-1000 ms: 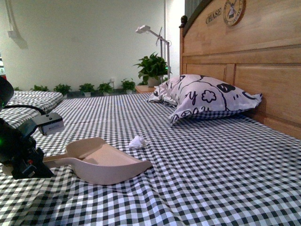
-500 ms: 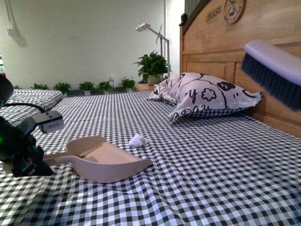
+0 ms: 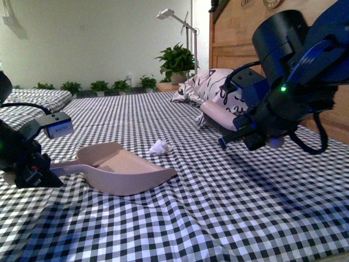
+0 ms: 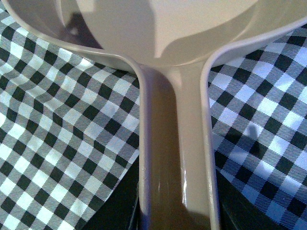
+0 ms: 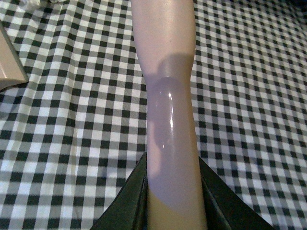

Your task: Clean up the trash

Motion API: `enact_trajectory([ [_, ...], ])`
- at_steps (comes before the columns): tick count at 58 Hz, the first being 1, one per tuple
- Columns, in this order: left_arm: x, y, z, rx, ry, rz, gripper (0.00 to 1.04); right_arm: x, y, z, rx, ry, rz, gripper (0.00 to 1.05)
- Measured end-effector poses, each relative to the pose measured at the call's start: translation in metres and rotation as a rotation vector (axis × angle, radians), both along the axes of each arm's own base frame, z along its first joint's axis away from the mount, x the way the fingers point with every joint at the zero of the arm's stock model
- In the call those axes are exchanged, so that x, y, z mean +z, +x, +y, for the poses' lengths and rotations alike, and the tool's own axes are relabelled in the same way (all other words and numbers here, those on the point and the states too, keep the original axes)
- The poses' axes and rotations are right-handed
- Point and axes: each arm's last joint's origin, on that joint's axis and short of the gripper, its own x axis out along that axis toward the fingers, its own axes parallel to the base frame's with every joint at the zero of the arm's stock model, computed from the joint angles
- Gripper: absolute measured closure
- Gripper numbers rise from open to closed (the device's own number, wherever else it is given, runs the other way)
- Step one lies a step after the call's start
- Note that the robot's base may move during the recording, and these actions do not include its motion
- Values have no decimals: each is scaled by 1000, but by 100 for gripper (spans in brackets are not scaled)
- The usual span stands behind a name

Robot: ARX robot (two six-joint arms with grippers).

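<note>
Checked bedsheet (image 3: pixel 229 191) — trash (image 3: pixel 158 147) beside dustpan (image 3: pixel 128 176), brush (image 3: pixel 218 116) aloft.

The trash (image 3: pixel 158 147) is a small crumpled white wad of paper or tissue, lying loose on the black-and-white checked bed sheet. It sits well apart from the left hand (image 3: pixel 34 173), farther up the bed. The right hand (image 3: pixel 255 136) hangs above the sheet off to its other side, not touching it.

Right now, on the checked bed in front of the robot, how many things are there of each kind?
Dustpan: 1
Brush: 1, held above the sheet
Paper wad: 1
Pillow: 1
Total: 4
</note>
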Motion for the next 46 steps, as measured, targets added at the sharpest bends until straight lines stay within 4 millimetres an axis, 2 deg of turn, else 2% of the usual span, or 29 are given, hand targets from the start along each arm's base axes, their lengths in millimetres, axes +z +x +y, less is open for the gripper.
enact_trajectory([
  [20, 0, 0, 0, 0, 0, 0, 78, -28, 50, 20, -13, -69, -19, 84],
  [33, 0, 0, 0, 0, 0, 0, 78, -67, 77, 33, -24, -109, 15, 84],
  [46, 0, 0, 0, 0, 0, 0, 78, -90, 97, 54, -10, -166, 60, 84],
])
